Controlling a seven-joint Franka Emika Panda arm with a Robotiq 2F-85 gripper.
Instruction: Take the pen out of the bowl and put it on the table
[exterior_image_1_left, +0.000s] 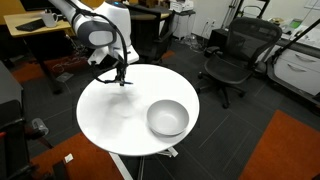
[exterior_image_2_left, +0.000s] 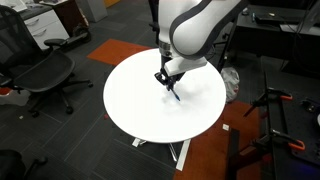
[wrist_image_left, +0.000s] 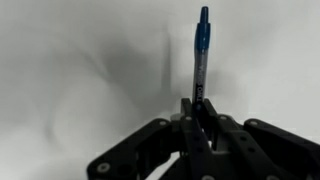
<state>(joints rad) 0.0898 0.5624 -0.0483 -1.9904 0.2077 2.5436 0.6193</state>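
Black jaws — clamped on slim blue pen (wrist_image_left: 200, 50) | round white table (exterior_image_1_left: 112, 115)

Even indoor light, soft shadows on the white table (exterior_image_1_left: 108, 116), wrist view slightly blurred

You have no text, label, brand, number or sign that can be read in any of your views. On the pen (wrist_image_left: 200, 55) in your wrist view, the pale stretch of the barrel carries dark print too blurred to read.
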